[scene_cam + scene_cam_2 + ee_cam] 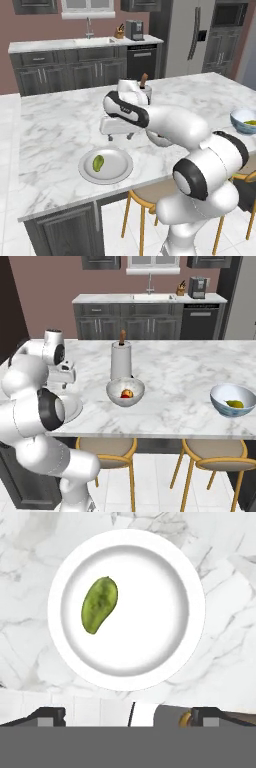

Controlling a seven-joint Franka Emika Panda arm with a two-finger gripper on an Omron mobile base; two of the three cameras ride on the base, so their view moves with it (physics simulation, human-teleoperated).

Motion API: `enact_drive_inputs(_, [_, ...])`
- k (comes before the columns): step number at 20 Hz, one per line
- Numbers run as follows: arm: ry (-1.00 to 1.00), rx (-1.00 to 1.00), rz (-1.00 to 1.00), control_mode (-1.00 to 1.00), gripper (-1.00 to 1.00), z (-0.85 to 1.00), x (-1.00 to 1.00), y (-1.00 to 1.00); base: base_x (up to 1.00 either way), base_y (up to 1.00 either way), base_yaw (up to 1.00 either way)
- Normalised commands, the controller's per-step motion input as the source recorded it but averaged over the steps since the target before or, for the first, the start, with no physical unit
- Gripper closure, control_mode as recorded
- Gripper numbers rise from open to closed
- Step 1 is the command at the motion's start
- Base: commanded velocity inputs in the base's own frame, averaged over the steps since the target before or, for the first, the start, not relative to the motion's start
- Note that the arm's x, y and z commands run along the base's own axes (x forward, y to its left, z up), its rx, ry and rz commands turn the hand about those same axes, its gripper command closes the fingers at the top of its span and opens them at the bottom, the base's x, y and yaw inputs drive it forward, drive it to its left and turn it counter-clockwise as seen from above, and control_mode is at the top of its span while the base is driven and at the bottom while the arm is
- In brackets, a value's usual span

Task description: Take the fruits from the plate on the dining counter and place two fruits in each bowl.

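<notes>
The plate (pixel 194 607) lies on the dining counter (pixel 55 130) near its front edge and holds one elongated green fruit (pixel 100 604), left of the plate's middle. My gripper (pixel 127 717) hangs open directly above the plate (pixel 125 168), its fingers pointing down and apart from the green fruit (pixel 98 163). Nothing is between the fingers. The speckled pale bowl (pixel 125 390) holds a round red fruit (pixel 126 393), with a bit of orange against it. The blue-sided bowl (pixel 231 401) at the counter's right holds a yellow-green fruit (pixel 235 403).
A paper towel roll on a holder (pixel 120 358) stands just behind the pale bowl. Stools with orange legs (pixel 105 448) are tucked under the counter's front edge. Behind the counter is a sink counter (pixel 85 44) with dark cabinets.
</notes>
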Motion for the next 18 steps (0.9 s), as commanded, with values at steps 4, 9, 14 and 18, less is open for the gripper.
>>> enact_drive_inputs(4, [0.26,0.0,-0.07,-1.0,-1.0,-0.41,0.95,0.13,0.0,0.0,0.0])
enact_drive_inputs(9, [0.04,-0.01,-0.06,-1.0,-1.0,-0.55,0.37,0.25,0.0,0.0,0.0])
enact_drive_inputs(14, [-0.14,-0.01,-0.05,-1.0,-1.0,-0.22,-0.61,0.05,0.0,0.0,0.0])
enact_drive_inputs(18, [-0.25,0.0,-0.08,-1.0,-1.0,-0.26,-0.62,0.0,0.0,0.0,0.0])
